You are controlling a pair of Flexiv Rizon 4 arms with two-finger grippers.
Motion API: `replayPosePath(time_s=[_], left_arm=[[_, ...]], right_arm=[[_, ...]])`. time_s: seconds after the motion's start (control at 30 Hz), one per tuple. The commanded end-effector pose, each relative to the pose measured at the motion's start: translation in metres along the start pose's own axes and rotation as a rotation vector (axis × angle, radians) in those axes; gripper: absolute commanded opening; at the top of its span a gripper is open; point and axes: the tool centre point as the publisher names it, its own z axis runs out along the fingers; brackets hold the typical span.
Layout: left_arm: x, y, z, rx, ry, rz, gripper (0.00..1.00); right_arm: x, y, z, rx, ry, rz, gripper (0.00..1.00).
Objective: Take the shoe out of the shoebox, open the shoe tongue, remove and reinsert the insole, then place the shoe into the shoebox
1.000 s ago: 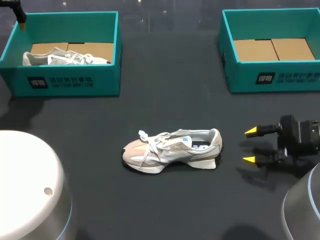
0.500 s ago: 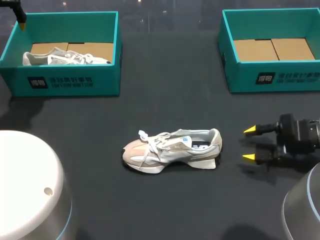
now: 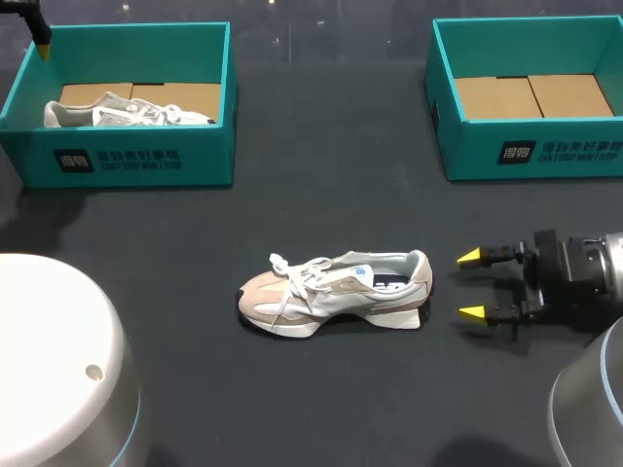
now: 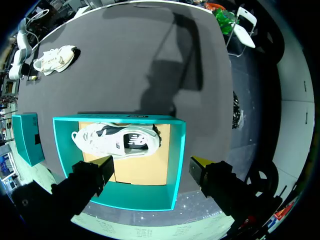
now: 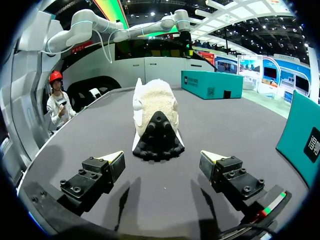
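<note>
Head view: the shoe (image 3: 336,292) rests on the table (image 3: 321,399), its heel just ahead of the right gripper (image 3: 471,285), whose fingers are spread.

Left wrist view: the left gripper (image 4: 152,162), also spread, hangs above the shoebox (image 4: 176,150), which contains a second shoe (image 4: 117,141).

Right wrist view: the shoe's black heel tread faces the gripper, centred ahead of it and untouched.

- A dark surface (image 3: 321,195) carries everything.
- A teal box (image 3: 195,156) stands at its far left.
- Inside that box, a white sneaker (image 3: 127,115) lies with its opening up on brown cardboard (image 3: 190,97).
</note>
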Motion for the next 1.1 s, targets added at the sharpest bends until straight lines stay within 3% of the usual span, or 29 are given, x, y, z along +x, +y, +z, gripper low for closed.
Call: replayPosePath(time_s=[0.03,0.23,1.1], left_arm=[[0.001,-0.001,0.000,-0.003,0.001,0.001,1.00],[0.001,-0.001,0.000,-0.003,0.001,0.001,1.00],[0.001,-0.001,0.000,-0.003,0.001,0.001,1.00]], right_arm=[[-0.001,0.000,0.000,0.002,0.002,0.000,1.00],[-0.001,0.000,0.000,0.002,0.002,0.000,1.00],[0.017,0.017,0.041,0.028,-0.006,0.053,1.00]])
